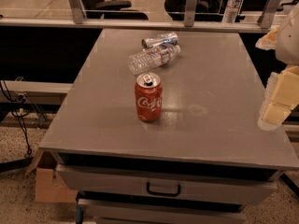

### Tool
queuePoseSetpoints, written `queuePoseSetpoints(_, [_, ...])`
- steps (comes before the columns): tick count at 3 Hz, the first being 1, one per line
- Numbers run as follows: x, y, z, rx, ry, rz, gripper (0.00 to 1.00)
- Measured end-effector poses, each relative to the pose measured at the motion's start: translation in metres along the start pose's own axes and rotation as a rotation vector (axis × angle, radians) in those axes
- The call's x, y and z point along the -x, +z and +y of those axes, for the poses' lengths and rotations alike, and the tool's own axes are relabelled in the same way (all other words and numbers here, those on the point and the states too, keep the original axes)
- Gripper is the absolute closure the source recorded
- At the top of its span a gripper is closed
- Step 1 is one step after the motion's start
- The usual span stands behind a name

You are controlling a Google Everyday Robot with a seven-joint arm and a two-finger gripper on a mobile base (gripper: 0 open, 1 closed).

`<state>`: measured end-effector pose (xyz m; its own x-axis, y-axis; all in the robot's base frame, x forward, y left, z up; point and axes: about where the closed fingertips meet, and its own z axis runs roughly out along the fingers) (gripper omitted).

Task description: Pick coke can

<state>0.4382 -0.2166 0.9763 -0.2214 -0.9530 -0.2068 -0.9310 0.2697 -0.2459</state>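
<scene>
The coke can [149, 97] stands upright near the middle of the grey table [219, 83]. It is red with white script and a silver top with a pull tab. My gripper [275, 104] is at the right edge of the view, above the table's right side and well to the right of the can. Nothing is in contact with the can.
A clear plastic water bottle [153, 58] lies on its side behind the can, with a silver can [160, 40] lying beyond it. Another bottle [232, 4] stands on the far ledge. Drawers [163, 188] sit under the table front. A cardboard box [49, 183] is on the floor at left.
</scene>
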Motion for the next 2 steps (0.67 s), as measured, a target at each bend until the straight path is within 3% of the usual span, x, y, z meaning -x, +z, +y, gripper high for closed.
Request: queuePoseSetpoints(2, [0.0022, -0.0008, -0.0004, -0.008, 0.002, -0.013, 0.00])
